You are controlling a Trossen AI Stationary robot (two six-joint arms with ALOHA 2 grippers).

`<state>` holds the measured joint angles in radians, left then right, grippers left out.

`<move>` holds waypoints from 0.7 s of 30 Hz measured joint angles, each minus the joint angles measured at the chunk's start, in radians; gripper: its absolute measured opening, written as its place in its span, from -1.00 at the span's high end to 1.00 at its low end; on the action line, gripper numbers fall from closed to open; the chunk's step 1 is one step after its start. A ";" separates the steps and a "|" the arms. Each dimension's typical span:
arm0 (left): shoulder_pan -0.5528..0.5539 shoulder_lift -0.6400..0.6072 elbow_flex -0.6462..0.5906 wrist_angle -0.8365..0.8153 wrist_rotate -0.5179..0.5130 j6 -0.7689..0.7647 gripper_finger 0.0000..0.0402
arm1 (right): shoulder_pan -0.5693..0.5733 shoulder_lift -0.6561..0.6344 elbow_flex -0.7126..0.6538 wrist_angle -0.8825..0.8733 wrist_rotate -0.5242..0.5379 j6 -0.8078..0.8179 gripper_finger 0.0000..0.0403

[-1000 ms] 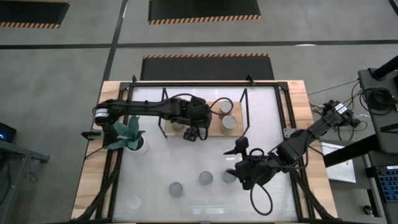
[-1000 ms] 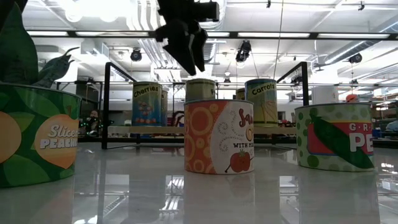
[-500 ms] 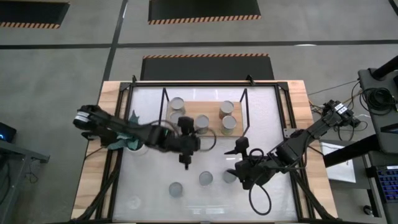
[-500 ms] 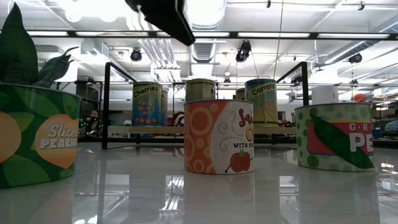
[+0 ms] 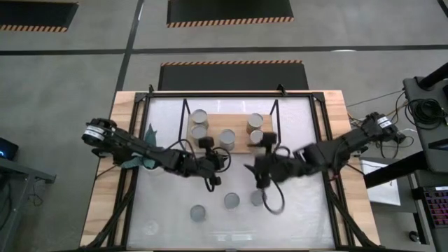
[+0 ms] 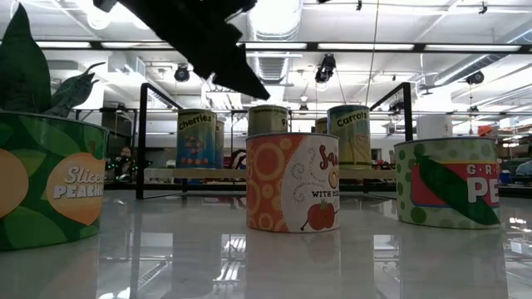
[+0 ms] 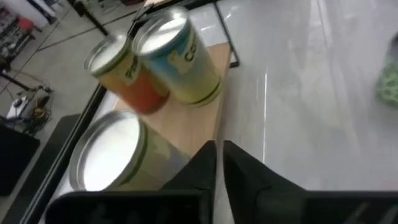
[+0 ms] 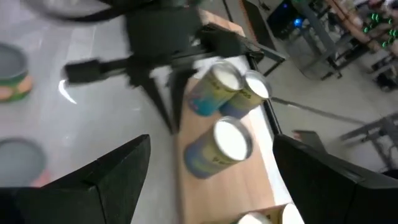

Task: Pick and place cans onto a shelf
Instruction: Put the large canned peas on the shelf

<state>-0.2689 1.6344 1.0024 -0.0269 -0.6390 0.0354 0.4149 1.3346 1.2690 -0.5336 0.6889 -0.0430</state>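
Observation:
Several cans stand upright on the shelf (image 5: 241, 143), among them one (image 5: 227, 138) at its near edge and a pair (image 5: 256, 129) at its right end. Three more cans (image 5: 232, 201) stand on the white table near its front; in the low view they are a peaches can (image 6: 50, 178), a tomato can (image 6: 303, 183) and a peas can (image 6: 453, 183). My left gripper (image 5: 209, 182) hovers between shelf and table cans, shut and empty (image 7: 218, 155). My right gripper (image 5: 260, 173) hovers just right of it, open and empty (image 8: 211, 180).
A teal plant (image 5: 133, 161) stands at the table's left, under my left arm. The shelf's black frame posts (image 5: 275, 119) rise at its corners. Bare table lies to the right of the shelf (image 5: 301, 126) and at the near left (image 5: 161, 217).
My left gripper has drawn back from the shelf toward the table's near edge and has shut with nothing in it; the cans stay upright on the board. My right gripper has moved left and toward the far edge, and has stayed open.

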 joint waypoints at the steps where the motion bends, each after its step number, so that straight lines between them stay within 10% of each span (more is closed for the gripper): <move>1: 0.004 0.000 -0.005 0.000 0.000 -0.006 0.98 | -0.032 0.000 0.013 -0.002 -0.031 -0.007 -0.61; 10: 0.019 -0.002 -0.010 -0.048 -0.009 -0.003 1.00 | -0.401 0.034 0.146 0.000 -0.613 -0.121 -0.26; 21: 0.104 -0.012 -0.010 -0.037 0.124 0.031 1.00 | -0.662 0.234 0.236 -0.007 -0.672 -0.286 0.90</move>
<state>-0.1648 1.6225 0.9928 -0.0638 -0.5152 0.0663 -0.2466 1.5681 1.5050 -0.5407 0.0169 -0.3294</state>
